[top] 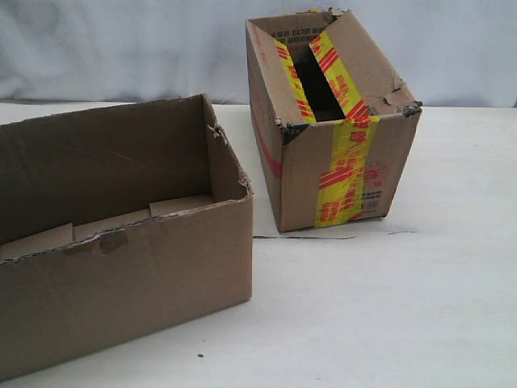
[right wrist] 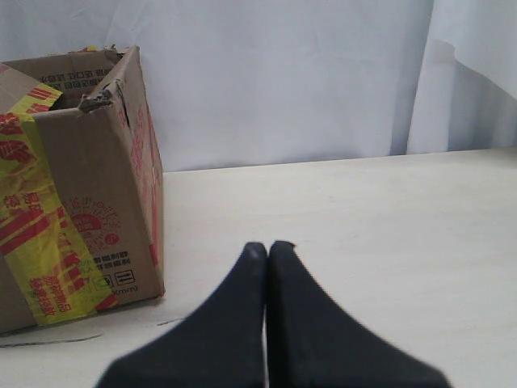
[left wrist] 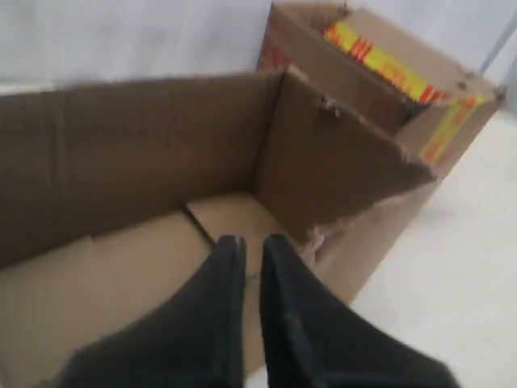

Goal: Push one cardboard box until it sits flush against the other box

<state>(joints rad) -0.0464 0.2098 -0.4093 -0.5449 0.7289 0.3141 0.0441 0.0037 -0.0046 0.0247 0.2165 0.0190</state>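
Observation:
The plain brown cardboard box (top: 121,283) stands open-topped at the front left, its torn rim facing up. The other box (top: 339,170), with yellow-and-red tape, stands at the back right, a gap of bare table between the two. Neither gripper shows in the exterior view. In the left wrist view my left gripper (left wrist: 253,242) hovers over the plain box (left wrist: 121,153) near its front wall, its fingers almost together with only a thin slit and nothing held. My right gripper (right wrist: 268,246) is shut and empty over the table, to the side of the taped box (right wrist: 73,202).
The white table (top: 404,307) stretches to the right and front of the taped box. A pale curtain (right wrist: 323,73) hangs behind the table. A thin dark strip (top: 303,237) lies on the table by the taped box's base.

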